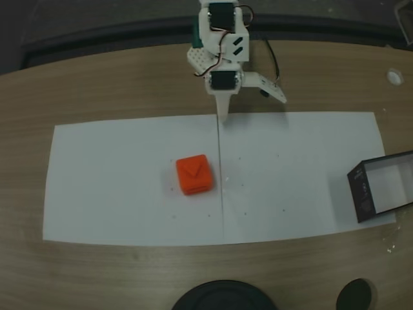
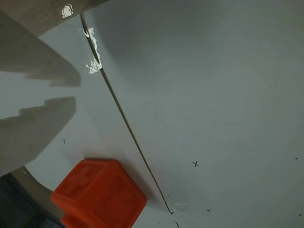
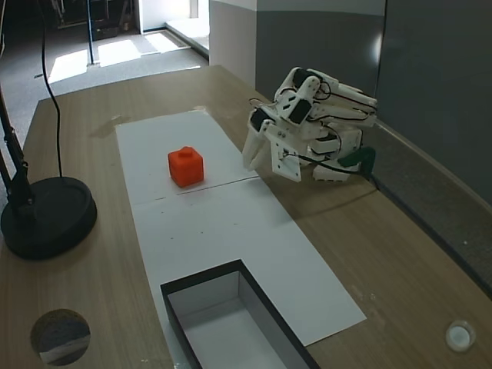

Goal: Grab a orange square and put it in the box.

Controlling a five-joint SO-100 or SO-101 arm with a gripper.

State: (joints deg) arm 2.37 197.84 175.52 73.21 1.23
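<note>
Black-walled box (image 3: 231, 323) sits on the paper (image 1: 129, 161), its white inside bare; I see the orange square (image 1: 194, 174) well apart, my gripper (image 1: 251, 100) shut, holding nothing.

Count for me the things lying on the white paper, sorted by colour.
Orange: 1, the small orange plastic cube with a notch mark on top.
Black and white: 1, the shallow black-walled box, partly over the paper's edge.
Total: 2.

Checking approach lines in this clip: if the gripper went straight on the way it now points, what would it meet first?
Probably the white paper just short of the orange square; the gripper slants down toward it, though depth is unclear.
</note>
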